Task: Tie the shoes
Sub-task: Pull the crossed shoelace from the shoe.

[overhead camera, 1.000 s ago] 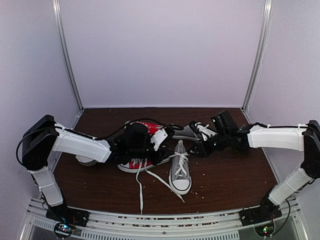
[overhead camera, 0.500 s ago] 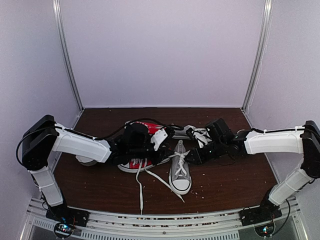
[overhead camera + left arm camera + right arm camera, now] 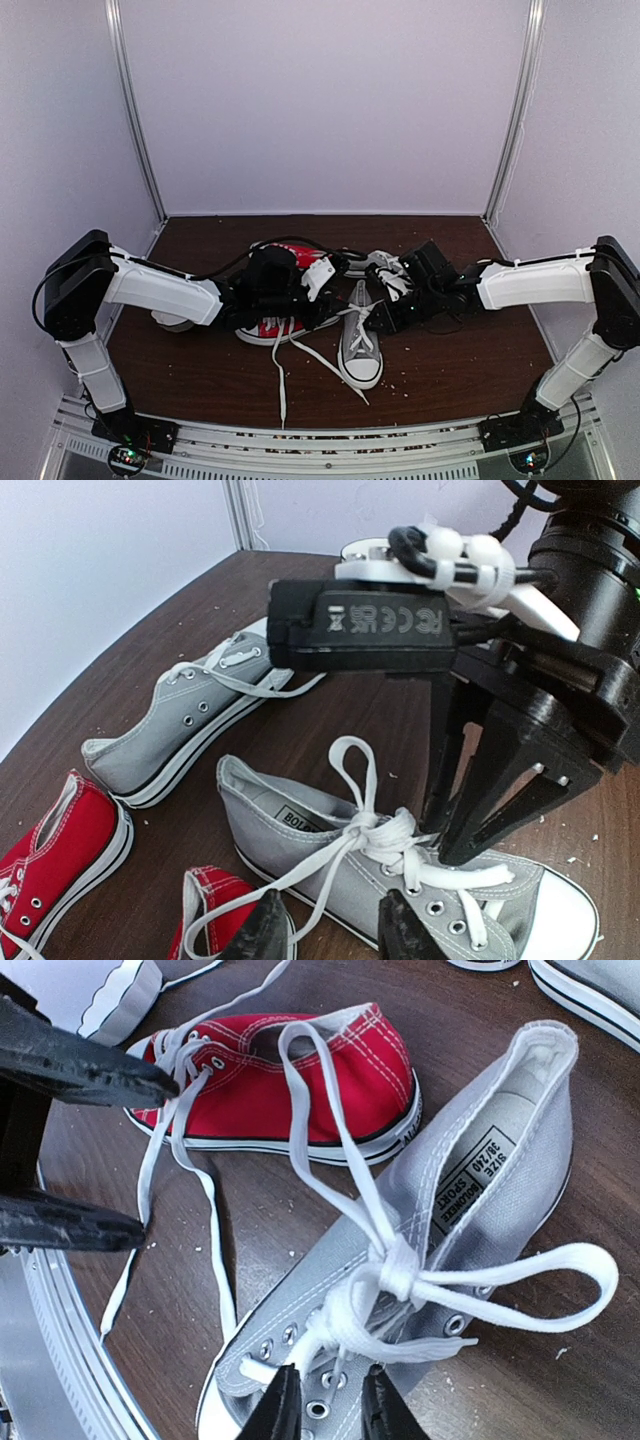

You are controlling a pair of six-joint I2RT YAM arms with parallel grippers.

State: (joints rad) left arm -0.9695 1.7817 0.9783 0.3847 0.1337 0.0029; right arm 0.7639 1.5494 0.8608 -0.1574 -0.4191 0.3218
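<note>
The left gripper was part open and empty beside a red canvas sneaker. Right of it, mid-table, lay a small grey canvas sneaker, toe toward the bases, with the second grey sneaker behind it. Its flat white laces, loosely knotted, looked light, limp and likely to slip. They seemed best pinched on a loop near the knot. The right gripper hovered over them, fingers parted, holding nothing.

On the grey shoe, the insole label reads "38/240" and "SIZE"; the longer word beside them begins "BOLON". From the left wrist view only "BOL" shows. Above the shoe, the black housing bears FC and CE marks.
</note>
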